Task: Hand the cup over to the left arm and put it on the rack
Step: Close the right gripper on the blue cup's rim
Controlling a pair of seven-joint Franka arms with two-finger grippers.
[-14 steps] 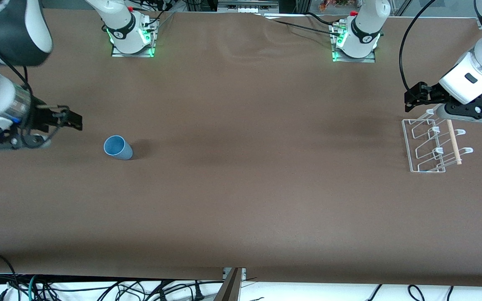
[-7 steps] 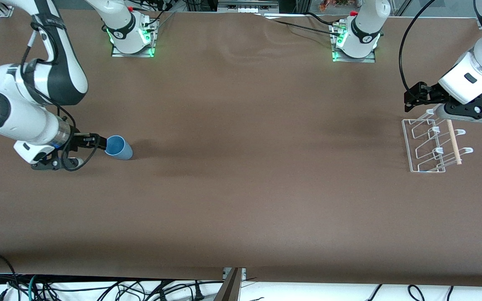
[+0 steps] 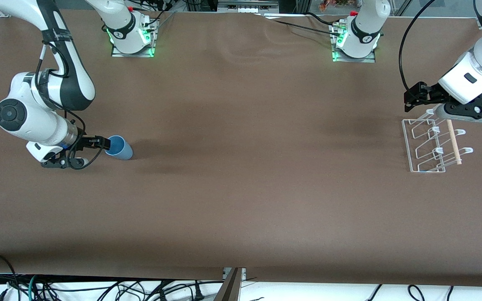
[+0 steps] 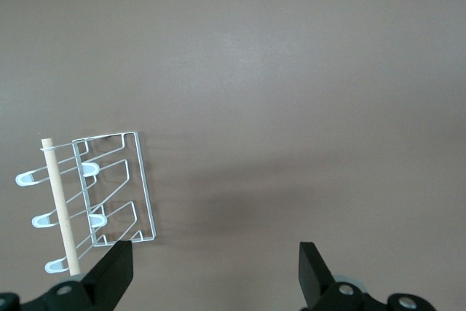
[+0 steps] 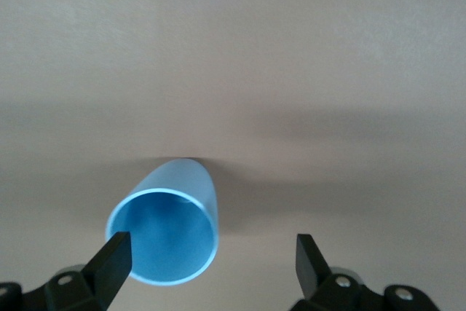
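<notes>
Brown surface (image 3: 241, 200) bore the small light-blue plastic cup (image 3: 118, 147) upright near the right arm's edge, beside the right gripper (image 3: 103, 144), jaws open; the left gripper (image 3: 412, 98), open, waited over the white wire rack (image 3: 433, 146).

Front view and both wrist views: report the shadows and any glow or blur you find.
Front view: green glow at both arm bases; the cup casts a soft shadow toward the rack. Right wrist view: sharp, a dark shadow band crosses the table above the cup, between the open right claw fingers. Left wrist view: faint shadow beside the rack; left claw open.
</notes>
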